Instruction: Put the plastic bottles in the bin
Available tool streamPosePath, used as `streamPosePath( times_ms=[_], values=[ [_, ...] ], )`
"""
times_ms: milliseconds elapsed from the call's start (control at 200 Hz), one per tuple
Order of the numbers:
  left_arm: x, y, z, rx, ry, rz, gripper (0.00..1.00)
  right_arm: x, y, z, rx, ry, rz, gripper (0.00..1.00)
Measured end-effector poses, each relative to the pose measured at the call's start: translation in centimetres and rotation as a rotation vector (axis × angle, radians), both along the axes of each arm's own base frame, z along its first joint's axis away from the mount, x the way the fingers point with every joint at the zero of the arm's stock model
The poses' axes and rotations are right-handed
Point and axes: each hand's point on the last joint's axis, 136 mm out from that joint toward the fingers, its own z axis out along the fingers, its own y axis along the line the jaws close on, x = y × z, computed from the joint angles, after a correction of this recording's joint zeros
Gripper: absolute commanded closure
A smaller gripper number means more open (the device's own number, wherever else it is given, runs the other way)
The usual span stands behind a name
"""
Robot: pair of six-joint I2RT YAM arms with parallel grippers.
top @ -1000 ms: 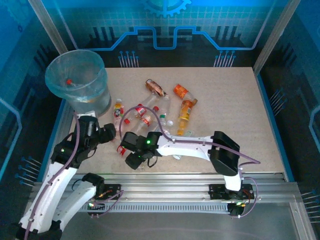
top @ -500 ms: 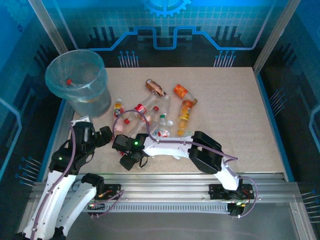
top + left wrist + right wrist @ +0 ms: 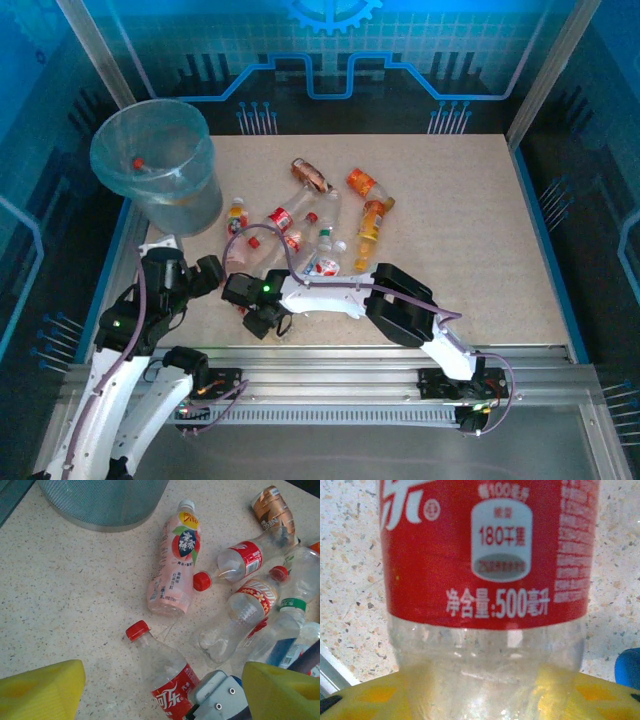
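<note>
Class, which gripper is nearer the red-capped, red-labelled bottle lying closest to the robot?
Right. The right gripper straddles the clear lower end of the red-labelled bottle; the left gripper is open well above the table, not touching.

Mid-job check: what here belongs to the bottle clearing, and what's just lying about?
Job: red-label cola bottle, pink drink bottle, other clear bottles, orange bottles, crushed brown-label bottle, grey bin.
Not the job: speckled table, metal rail.
</note>
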Motion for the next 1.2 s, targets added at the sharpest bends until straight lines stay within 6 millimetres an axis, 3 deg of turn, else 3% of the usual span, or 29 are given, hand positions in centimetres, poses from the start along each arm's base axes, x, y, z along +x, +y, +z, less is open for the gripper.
streamPosePath(
  times_ms=[80,180,430,590,730,905,1070,1201],
  values=[
    [0.0,0.0,1.5,-0.005,-0.031,0.000,0.17,-0.2,-0.1,0.7,0.007,0.000,0.006,0.46],
    [0.1,0.0,4.2,-0.010,-0.089,-0.006,0.18,-0.6,-0.2,3.2,0.055,-0.009,0.020,0.47],
    [1.7,-0.8,12.0,-0.037,-0.223,-0.038,0.19,-1.3,-3.0,14.2,0.268,-0.074,0.045,0.48],
    [4.2,-3.3,15.6,-0.120,-0.276,-0.125,0.22,0.6,-6.8,18.5,0.380,-0.100,0.008,0.48],
    [6.8,-6.7,17.0,-0.264,-0.292,-0.233,0.27,3.2,-10.8,20.9,0.473,-0.123,-0.050,0.48],
    [10.0,-11.3,16.9,-0.435,-0.244,-0.361,0.27,6.0,-14.7,23.9,0.590,-0.156,-0.096,0.49],
    [11.2,-16.7,17.2,-0.496,-0.189,-0.522,0.26,6.9,-16.1,25.3,0.648,-0.164,-0.068,0.48],
    [11.8,-19.1,17.0,-0.506,-0.165,-0.576,0.28,6.4,-16.0,25.5,0.683,-0.136,-0.014,0.48]
  ],
)
